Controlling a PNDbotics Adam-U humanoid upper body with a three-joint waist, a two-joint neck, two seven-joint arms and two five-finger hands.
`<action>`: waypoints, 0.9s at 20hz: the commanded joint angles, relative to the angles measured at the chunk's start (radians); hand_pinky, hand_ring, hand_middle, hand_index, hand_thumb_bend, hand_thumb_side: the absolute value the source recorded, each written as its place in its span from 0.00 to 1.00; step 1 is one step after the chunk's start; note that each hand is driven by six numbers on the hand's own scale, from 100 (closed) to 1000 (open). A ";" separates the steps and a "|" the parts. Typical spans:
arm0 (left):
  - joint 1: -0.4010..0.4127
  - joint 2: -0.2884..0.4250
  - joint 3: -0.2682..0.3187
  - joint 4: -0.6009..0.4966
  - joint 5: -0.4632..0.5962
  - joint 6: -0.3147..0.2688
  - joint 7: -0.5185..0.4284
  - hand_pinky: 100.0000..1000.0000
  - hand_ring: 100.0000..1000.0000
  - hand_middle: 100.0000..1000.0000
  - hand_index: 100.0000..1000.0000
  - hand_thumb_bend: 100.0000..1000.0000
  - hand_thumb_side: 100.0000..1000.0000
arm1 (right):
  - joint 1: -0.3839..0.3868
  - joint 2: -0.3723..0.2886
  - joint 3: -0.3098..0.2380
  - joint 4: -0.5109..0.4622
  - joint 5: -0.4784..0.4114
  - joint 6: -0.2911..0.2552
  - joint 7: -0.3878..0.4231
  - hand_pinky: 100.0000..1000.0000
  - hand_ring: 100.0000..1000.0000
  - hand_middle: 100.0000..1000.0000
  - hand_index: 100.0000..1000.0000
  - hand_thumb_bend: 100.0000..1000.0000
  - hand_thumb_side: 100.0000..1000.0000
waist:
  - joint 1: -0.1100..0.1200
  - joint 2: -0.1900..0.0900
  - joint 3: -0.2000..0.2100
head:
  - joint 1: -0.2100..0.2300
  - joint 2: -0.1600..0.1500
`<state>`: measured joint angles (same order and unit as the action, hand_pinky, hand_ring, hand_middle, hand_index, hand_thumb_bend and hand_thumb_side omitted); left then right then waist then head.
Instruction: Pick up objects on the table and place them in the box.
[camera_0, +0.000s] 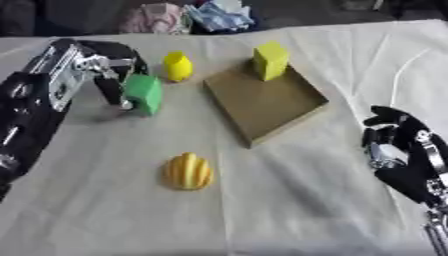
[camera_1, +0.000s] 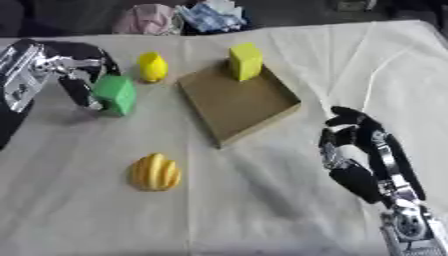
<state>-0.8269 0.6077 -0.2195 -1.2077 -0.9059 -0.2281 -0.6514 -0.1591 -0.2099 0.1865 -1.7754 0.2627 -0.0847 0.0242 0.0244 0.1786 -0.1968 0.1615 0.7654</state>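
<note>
You are pinching the green block (camera_0: 143, 93) in your curled left hand (camera_0: 112, 67), readying its carry to the box (camera_0: 264, 103) rightward; your right hand (camera_1: 354, 145) is idling empty, fingers relaxed.

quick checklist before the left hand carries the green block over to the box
1. Hold on the green block: the left hand has fingers curled round it. Ok.
2. Block clear of the table: cannot tell whether it is lifted or resting on the cloth.
3. Room in the box: the yellow block stands at its far end, the near part is bare. Ok.
4. Path to the box: the yellow rounded object sits beside the route, between block and box's far corner. Watch it; ok if the carry stays nearer.
5. Right hand: off to the right of the box, holding nothing, out of the way. Ok.
6. Ribbed yellow object: lies nearer the robot, off the path. Ok.
</note>
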 joint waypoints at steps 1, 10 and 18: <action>-0.049 0.008 -0.012 -0.074 0.021 -0.004 0.038 0.62 0.49 0.51 0.64 0.19 0.08 | -0.011 -0.008 0.004 -0.011 -0.004 -0.001 0.006 0.56 0.53 0.62 0.82 0.00 0.31 | -0.006 -0.019 -0.001 | 0.000 0.005; -0.109 -0.148 -0.128 -0.058 -0.056 -0.086 0.123 0.66 0.54 0.55 0.66 0.22 0.06 | -0.017 -0.005 0.025 -0.011 -0.014 -0.005 0.029 0.56 0.53 0.62 0.82 0.00 0.31 | -0.013 -0.021 -0.036 | 0.007 0.002; -0.097 -0.221 -0.177 -0.012 -0.114 -0.173 0.190 0.68 0.57 0.58 0.69 0.22 0.07 | -0.020 -0.003 0.029 -0.012 -0.018 -0.007 0.036 0.56 0.53 0.62 0.82 0.00 0.31 | -0.010 -0.018 -0.046 | 0.000 -0.001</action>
<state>-0.9068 0.3840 -0.3948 -1.2148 -1.0116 -0.3880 -0.4702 -0.1677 -0.2070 0.2166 -1.7754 0.2527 -0.0896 0.0576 0.0243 0.1786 -0.2409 0.1639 0.7652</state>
